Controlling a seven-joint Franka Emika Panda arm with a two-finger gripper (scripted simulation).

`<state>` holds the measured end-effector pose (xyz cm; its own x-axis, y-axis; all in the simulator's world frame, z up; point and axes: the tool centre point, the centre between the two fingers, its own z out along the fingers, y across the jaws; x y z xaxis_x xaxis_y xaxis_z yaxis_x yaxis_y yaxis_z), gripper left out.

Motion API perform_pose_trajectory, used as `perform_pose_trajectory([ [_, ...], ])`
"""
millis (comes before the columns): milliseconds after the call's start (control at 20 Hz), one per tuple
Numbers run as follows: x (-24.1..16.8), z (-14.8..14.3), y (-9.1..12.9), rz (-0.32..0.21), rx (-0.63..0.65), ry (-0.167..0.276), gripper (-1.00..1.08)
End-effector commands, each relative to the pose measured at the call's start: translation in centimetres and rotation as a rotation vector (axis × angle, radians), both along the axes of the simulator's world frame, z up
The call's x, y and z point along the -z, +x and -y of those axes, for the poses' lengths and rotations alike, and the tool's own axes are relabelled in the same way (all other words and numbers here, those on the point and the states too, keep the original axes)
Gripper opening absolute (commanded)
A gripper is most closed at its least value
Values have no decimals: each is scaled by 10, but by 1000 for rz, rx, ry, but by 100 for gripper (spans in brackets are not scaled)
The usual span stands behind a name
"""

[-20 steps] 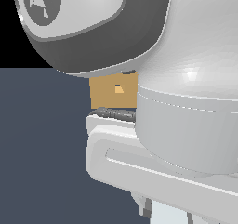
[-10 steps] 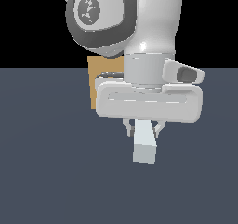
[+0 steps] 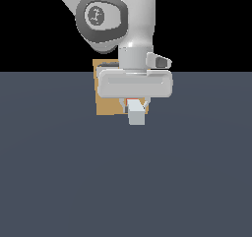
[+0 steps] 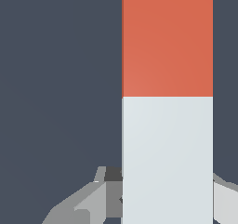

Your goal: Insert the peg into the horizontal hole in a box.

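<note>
Peg (image 3: 136, 114) hangs in the gripper (image 3: 136, 106), white end facing the exterior camera and a sliver of orange-red showing just under the gripper body. The fingers (image 3: 144, 106) are clamped on its sides, holding it above the dark floor (image 3: 123, 182). Behind the gripper stands the tan box (image 3: 106, 96), partly covered by the arm, its edge reaching out toward the exterior view's left. The floor around the peg is bare on every side. The horizontal hole is hidden behind the gripper, so I cannot place it. The wrist view shows what the exterior one hides: the peg's long orange-red stretch (image 4: 167, 42) running on from the white part, with a thin strip of the box at the frame's edge. Compared with half a second ago, the gripper and peg sit farther from the camera, closer to the box.
</note>
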<state>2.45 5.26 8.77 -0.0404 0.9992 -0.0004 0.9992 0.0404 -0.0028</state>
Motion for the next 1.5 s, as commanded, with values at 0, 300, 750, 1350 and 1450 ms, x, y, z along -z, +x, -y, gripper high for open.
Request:
perform_pose_trajectory([
  [0, -6, -15, -5, 3, -24, 0, -100],
  [300, -8, -24, -8, 3, -36, 0, -100],
  [750, -9, -23, -6, 5, -34, 1, -100],
  [1350, -7, -55, -10, 2, -34, 1, -100],
  [1450, -8, -72, -12, 3, -34, 1, -100],
])
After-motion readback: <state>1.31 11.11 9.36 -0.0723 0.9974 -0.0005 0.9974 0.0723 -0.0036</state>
